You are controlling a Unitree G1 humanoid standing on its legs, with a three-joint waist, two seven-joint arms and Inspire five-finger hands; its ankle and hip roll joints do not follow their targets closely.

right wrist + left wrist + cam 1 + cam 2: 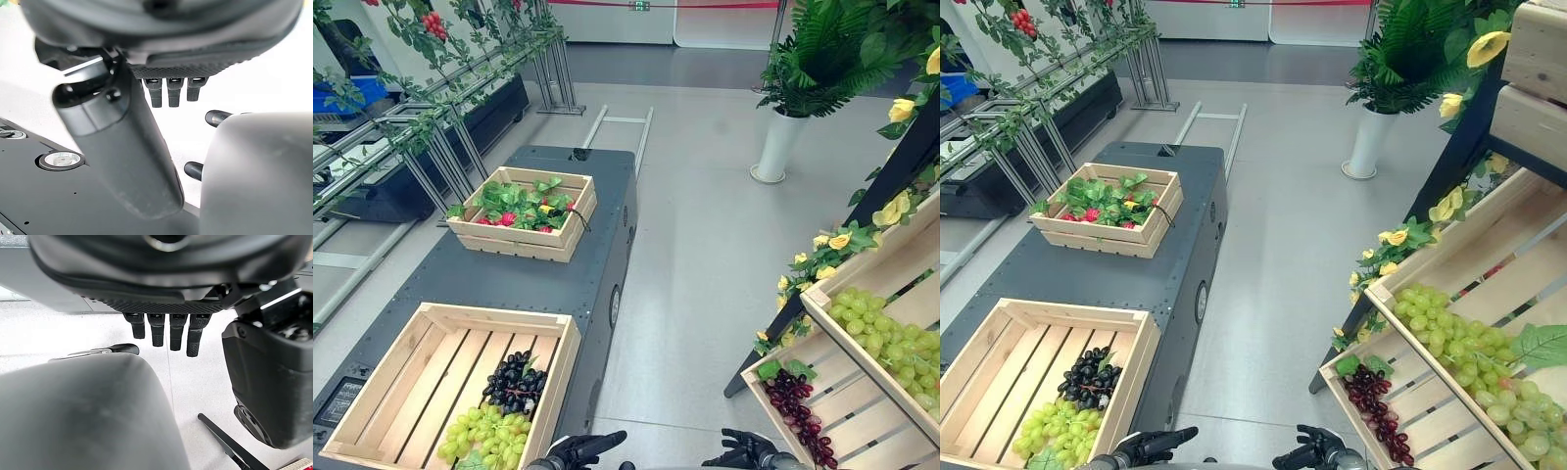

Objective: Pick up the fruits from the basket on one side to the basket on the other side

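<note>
Both hands sit low at the near edge of the head views, over the floor between the counter and the shelf: left hand (579, 449) just off the near wooden crate's right corner, right hand (744, 450) nearer the shelf's lower tray. In their own wrist views each hand's fingers (161, 335) hang straight and relaxed with nothing between them and the thumb; right hand fingers (169, 92) likewise extended, holding nothing. The near wooden crate (386, 377) rests on the dark counter (509, 284) and contains a black grape bunch (514, 382) against its right wall, with a green grape bunch (489, 438) just in front, touching it. A second, smaller crate (566, 227) stands farther back on the counter, well apart, filled with green leaves and red fruit (506, 219). On the robot's right, the slanted shelf's lower tray (1430, 411) holds a dark red grape bunch (1376, 399); the tray above it (1474, 257) holds green grapes (1459, 348). A white planter (776, 147) stands on the floor beyond.
</note>
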